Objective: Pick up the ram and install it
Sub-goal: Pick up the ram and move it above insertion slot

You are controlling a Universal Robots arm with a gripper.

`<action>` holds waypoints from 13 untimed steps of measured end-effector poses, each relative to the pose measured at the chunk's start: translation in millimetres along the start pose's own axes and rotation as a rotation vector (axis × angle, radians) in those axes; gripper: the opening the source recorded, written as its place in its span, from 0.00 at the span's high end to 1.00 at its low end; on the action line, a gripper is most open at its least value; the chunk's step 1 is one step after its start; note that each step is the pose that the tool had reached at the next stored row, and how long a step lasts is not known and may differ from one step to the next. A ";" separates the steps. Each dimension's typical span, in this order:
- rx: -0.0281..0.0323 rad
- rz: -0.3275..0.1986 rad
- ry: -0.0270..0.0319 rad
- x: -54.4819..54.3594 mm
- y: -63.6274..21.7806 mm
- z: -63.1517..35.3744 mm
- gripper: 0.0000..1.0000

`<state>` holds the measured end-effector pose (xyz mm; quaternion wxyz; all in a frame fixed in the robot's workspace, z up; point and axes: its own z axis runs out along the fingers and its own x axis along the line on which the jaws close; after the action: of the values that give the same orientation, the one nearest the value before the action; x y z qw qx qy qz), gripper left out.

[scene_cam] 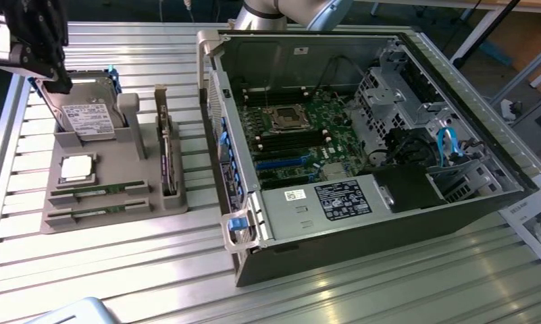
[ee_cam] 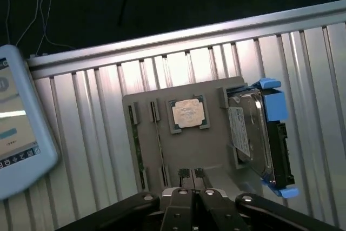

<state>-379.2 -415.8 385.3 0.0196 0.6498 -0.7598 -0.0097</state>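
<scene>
Though shut, jaws far from slotted ram [ee_cam: 135, 144]

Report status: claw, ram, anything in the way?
Claw shut, empty, above gray holder near hard drive. Ram in its holder slot, untouched. Processor sits between hard drive and ram.

The gripper [scene_cam: 56, 79] hangs at ten o'clock over the hard drive [scene_cam: 88, 116]. The ram [scene_cam: 99, 192] lies at the grey holder's [scene_cam: 117, 169] six o'clock edge, the computer case [scene_cam: 361, 135] at three o'clock.
</scene>
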 end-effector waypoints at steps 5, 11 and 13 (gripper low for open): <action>0.0016 -0.095 0.0038 0.1 0.0 0.0 0.90; 0.0021 -0.123 0.0051 0.3 0.0 0.0 0.90; 0.0024 -0.138 0.0056 0.2 0.0 0.0 0.90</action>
<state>-379.2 -416.0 385.3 0.0202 0.7008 -0.7130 -0.0083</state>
